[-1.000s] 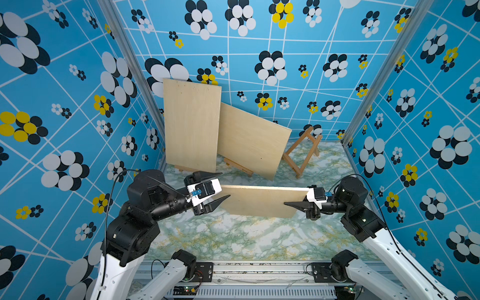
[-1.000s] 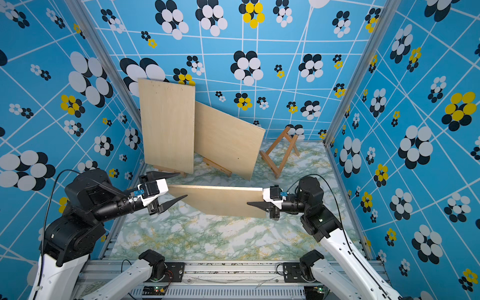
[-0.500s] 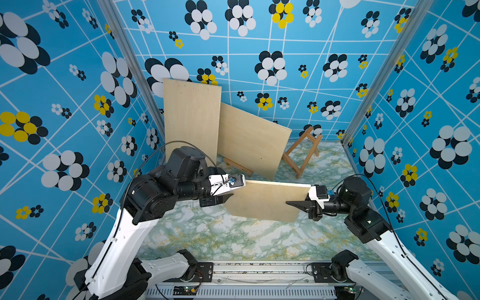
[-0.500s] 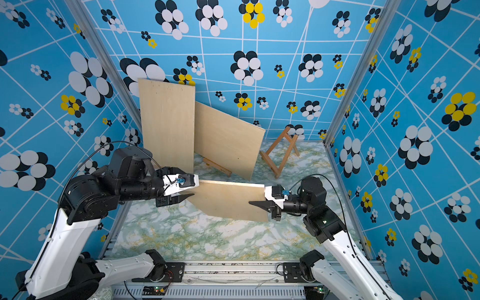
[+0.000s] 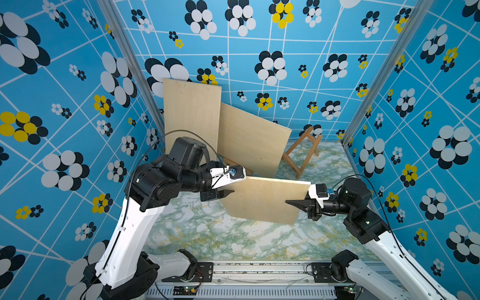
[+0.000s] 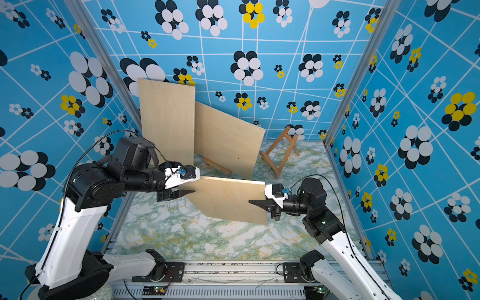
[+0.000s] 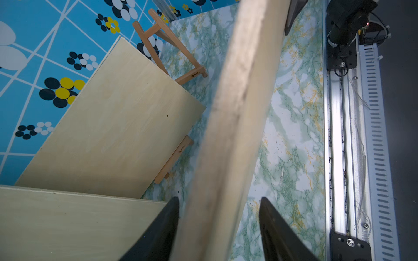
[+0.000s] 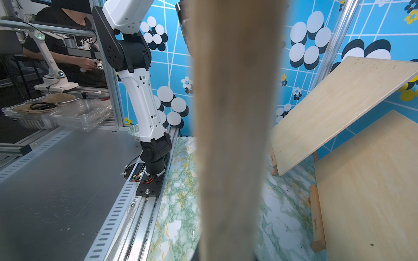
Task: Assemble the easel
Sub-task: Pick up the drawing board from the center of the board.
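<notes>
Marbled green counter (image 5: 207, 233) below, pale plywood panel (image 5: 265, 201) held tilted: right claw (image 5: 289, 202) clamped on one edge, left claw (image 7: 218, 200) apart astride the other, seemingly loose; close it squarely before carrying to the wooden A-frame easel (image 5: 302, 153) behind

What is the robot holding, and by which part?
The right claw is shut on the wooden board, pinching the edge on its own side. The left claw straddles the opposite edge, open, not clamped.
</notes>
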`<state>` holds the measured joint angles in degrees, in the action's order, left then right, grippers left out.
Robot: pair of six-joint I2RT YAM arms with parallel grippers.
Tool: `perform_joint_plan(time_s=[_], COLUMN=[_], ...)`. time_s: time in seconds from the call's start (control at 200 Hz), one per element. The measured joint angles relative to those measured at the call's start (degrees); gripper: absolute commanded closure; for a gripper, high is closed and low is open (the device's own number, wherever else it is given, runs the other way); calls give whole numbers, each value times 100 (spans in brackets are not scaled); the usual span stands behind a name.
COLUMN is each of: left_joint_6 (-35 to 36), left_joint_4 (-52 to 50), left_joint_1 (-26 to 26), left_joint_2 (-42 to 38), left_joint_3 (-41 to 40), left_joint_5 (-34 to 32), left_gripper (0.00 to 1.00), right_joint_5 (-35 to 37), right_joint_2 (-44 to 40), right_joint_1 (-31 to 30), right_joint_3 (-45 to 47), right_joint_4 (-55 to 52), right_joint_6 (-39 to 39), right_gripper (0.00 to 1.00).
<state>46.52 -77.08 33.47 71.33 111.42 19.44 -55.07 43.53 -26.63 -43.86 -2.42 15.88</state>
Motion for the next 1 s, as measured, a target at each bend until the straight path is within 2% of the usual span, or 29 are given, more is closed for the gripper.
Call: perform_joint_plan(time_s=[0.12, 0.26, 0.42, 0.55, 0.57, 0.615, 0.68, 0.82, 0.885, 1.0], left_joint_6=[-105, -101, -37, -26, -61, -81, -146, -92, -166, -282], left_joint_4=[203, 203, -17, -389, -389, -433, -586, -1008, -1113, -1412], left_joint_1=[-79, -94, 385, 817, 861, 916, 1005, 1292, 1357, 1429], left_joint_2=[-81, -2, 131, 525, 584, 662, 695, 699, 737, 778], left_joint_3=[111, 699, 922, 997, 1058, 1137, 1226, 1384, 1443, 1478], left_joint_5=[125, 289, 76, -245, -328, -378, -468, -498, -474, -422], left_gripper=[39, 40, 45, 56, 62, 64, 77, 81, 100, 100], right_joint_5=[2, -42, -116, -122, -103, -68, -55, -142, -168, -208], right_joint_2=[-4, -4, 9, 72, 79, 105, 140, 157, 166, 199], right_joint_1=[-4, -33, -42, -59, -52, -42, -52, -90, -94, -107], right_joint_3=[0, 0, 0, -87, -101, -142, -197, -243, -256, -256], right_joint_4=[-9, -15, -31, -186, -214, -284, -350, -481, -492, -592], right_joint_6=[26, 136, 278, 409, 393, 389, 450, 765, 866, 1296], right_gripper=[100, 100, 100, 100, 100, 100, 100, 100, 100, 100])
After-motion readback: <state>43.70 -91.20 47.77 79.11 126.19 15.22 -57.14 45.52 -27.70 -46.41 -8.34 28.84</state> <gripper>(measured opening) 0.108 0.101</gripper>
